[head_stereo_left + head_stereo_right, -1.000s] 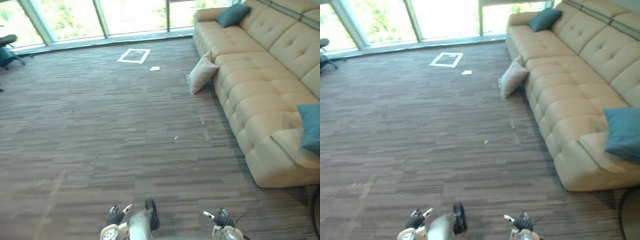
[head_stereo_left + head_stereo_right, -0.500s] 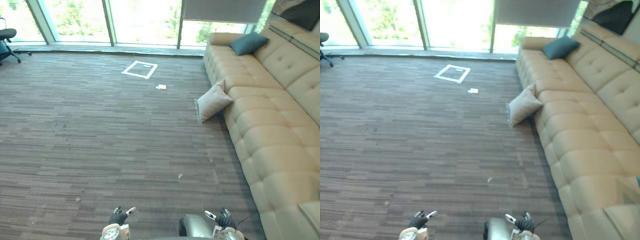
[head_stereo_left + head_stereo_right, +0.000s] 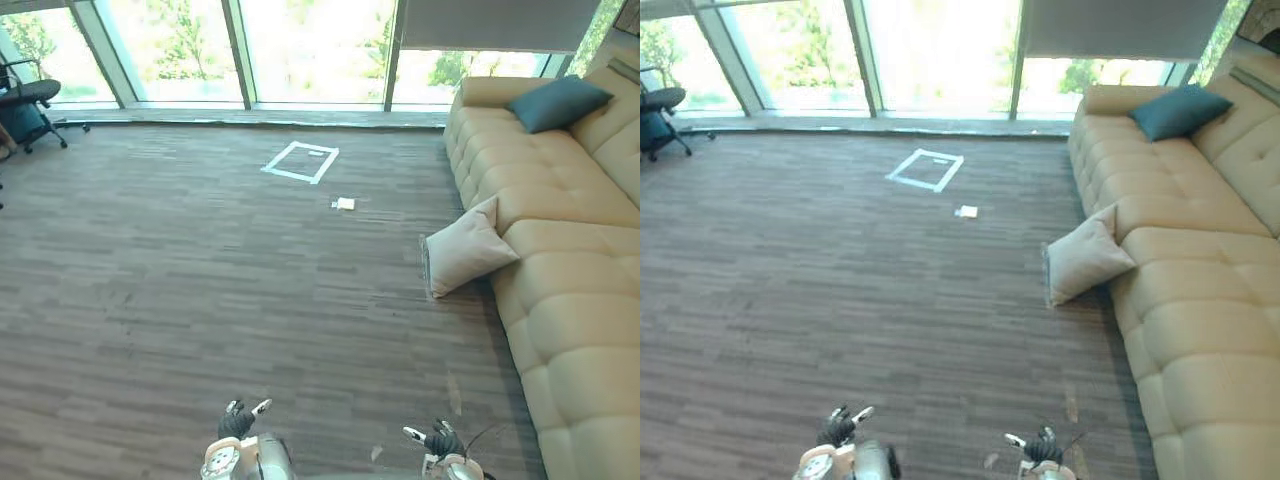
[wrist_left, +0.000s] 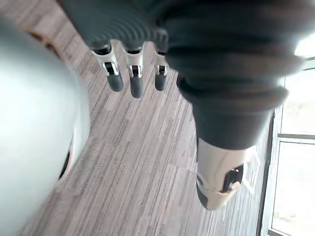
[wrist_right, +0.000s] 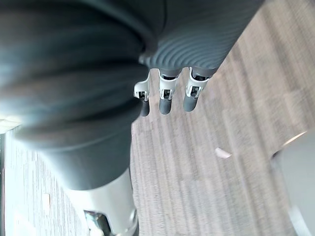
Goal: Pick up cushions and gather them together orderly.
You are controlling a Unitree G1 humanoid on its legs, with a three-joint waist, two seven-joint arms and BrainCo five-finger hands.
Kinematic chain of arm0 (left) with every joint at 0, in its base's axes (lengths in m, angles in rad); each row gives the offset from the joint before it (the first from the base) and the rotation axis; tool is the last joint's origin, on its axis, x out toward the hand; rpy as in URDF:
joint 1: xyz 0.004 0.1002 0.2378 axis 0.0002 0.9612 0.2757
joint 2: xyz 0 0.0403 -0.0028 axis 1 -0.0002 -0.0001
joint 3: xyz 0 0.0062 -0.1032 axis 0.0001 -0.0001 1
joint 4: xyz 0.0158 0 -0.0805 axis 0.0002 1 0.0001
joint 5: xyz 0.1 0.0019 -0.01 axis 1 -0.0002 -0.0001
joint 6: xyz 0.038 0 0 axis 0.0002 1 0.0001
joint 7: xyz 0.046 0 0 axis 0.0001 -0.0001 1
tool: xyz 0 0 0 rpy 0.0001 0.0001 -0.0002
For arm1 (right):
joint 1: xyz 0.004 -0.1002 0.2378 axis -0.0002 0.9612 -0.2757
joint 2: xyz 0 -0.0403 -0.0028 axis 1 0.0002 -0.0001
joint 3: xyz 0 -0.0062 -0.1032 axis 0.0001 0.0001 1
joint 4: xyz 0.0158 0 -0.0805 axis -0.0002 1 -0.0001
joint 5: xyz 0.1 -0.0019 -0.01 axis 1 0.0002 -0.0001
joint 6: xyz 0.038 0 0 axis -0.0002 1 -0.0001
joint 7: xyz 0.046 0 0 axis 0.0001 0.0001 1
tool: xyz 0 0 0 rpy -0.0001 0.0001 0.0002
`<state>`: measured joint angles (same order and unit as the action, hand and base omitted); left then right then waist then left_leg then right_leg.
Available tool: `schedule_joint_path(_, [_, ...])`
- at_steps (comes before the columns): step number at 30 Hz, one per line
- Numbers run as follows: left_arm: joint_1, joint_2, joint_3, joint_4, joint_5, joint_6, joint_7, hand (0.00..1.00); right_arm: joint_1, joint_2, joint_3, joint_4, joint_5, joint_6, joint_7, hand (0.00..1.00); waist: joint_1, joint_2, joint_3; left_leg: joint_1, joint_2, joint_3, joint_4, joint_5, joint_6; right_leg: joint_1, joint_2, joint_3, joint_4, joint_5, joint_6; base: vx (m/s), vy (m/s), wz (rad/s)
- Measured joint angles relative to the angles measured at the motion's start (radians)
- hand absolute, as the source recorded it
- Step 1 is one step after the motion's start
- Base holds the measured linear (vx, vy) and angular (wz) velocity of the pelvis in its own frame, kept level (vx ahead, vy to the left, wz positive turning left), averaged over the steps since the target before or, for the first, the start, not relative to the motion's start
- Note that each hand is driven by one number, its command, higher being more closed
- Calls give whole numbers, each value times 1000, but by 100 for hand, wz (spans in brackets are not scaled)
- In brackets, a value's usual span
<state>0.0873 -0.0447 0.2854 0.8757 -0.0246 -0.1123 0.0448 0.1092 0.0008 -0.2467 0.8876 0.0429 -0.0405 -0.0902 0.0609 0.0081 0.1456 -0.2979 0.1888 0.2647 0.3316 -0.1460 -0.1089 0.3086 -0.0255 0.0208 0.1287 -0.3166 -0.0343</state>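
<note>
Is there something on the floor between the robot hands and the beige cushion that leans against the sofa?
Nothing visible does. Bare carpet lies between the left robot hand, the right robot hand and the beige cushion leaning on the sofa. A small white scrap lies off that path, farther away.

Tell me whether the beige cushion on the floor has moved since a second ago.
No. The beige cushion leans against the front of the sofa at the same seat as before; the whole view shifted, so the camera moved, not it.
</note>
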Motion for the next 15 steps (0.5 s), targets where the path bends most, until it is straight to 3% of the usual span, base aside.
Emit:
schedule_joint_path(1, [11,9,0,-3,-1,-8,0,0,5,1,2,0,-2,1,0,0,2,0,-5,-37,-1,-30,-69,45,0,34,-33,47,0,-58,36,546,316,-88])
schedule_joint_path(2, [12,14,0,-4,-2,-8,0,0,7,2,2,0,-2,1,0,0,3,-3,-7,-39,-1,-28,-63,56,1,37,-39,49,-1,-64,43,606,405,-90])
schedule_joint_path(3, [22,24,-1,-10,-2,-9,-1,0,29,9,5,0,-2,3,0,0,13,-30,-33,-52,-14,-5,0,130,10,46,-79,79,13,-89,76,535,341,-69])
schedule_joint_path(4, [28,43,7,5,-3,-6,0,0,43,21,4,2,-4,3,0,0,12,-52,-52,-48,-37,6,69,158,66,9,-116,120,143,-90,91,668,429,-66])
schedule_joint_path(5, [28,56,7,10,-3,-6,2,0,54,31,0,2,-4,3,0,0,7,-77,-62,-37,-55,28,79,127,78,-26,-136,134,226,-74,117,686,410,-35])
schedule_joint_path(6, [23,73,-1,23,-3,-6,6,0,62,51,-8,2,-4,4,1,0,-1,-101,-65,-9,-77,43,91,91,86,-92,-146,159,387,-8,139,792,480,-12])
schedule_joint_path(7, [13,89,-7,41,2,-6,13,0,63,55,0,7,-5,2,7,0,-9,-111,-59,50,-97,56,81,37,99,-211,-146,168,646,166,162,776,458,-15])
schedule_joint_path(8, [-1,93,-10,52,3,0,14,0,64,54,-1,7,-5,2,7,0,-12,-115,-55,82,-105,63,72,17,101,-257,-146,168,741,177,172,614,351,-27])
schedule_joint_path(9, [-5,94,-11,63,3,10,19,0,55,56,-4,6,-5,1,5,0,-12,-116,-46,153,-116,79,48,-14,104,-320,-142,159,862,161,168,440,233,-36])
schedule_joint_path(11, [-1,90,-43,81,3,11,19,0,61,47,-2,-10,-5,-10,8,0,-18,-91,-41,301,-118,107,-23,-67,107,-418,-118,88,914,104,151,536,277,-38])
schedule_joint_path(12, [-4,87,-63,90,3,11,17,0,55,38,-1,-11,-5,-20,7,0,-26,-80,-41,378,-119,118,-64,-81,97,-485,-106,13,875,58,119,465,220,-24])
schedule_joint_path(14, [-9,79,-68,101,3,12,16,0,45,33,-6,-9,-4,-21,7,0,-36,-73,-43,463,-121,140,-126,-95,80,-565,-86,-78,756,30,109,502,169,-19])
schedule_joint_path(15, [-13,74,-69,110,3,12,15,0,35,33,-9,-8,-4,-23,7,0,-50,-72,-43,515,-127,155,-177,-101,69,-608,-76,-153,619,39,99,636,157,-17])
